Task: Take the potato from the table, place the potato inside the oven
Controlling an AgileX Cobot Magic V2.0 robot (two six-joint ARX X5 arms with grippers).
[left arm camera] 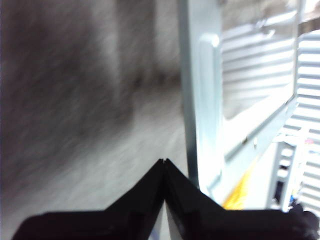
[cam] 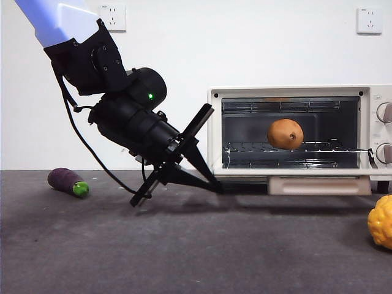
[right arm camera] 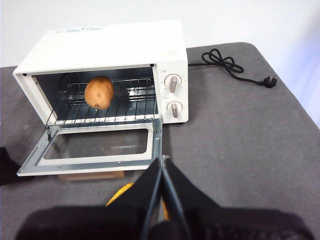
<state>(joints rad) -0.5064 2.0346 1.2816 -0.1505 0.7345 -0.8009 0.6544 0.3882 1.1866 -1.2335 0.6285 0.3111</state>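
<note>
One dark grey surface (cam: 184, 245) carries everything here. The largest thing on it is the cream-white oven (cam: 294, 131), standing toward the back with its glass door (right arm camera: 95, 149) folded down flat and open; two knobs (right arm camera: 173, 96) sit on its panel, and a black power cord (right arm camera: 232, 67) trails away behind it. A big black arm reaches down from the upper corner of the front view; this is the left arm, and its left pincer (cam: 211, 184) has its tips low beside the oven's near lower corner, at the edge of the lowered door. Its two jaws are pressed together with nothing between them. The right pincer (right arm camera: 162, 162) hangs above the surface in front of the open door, its jaws likewise pressed together and empty. The potato (cam: 285, 133) lies inside the oven on the wire rack (cam: 288, 148), clear of both pincers. A bumpy yellow fruit (cam: 381, 222) sits on the surface in front of the oven's knob side. A purple eggplant (cam: 67, 182) with a green tip lies well apart at the far other side.
</note>
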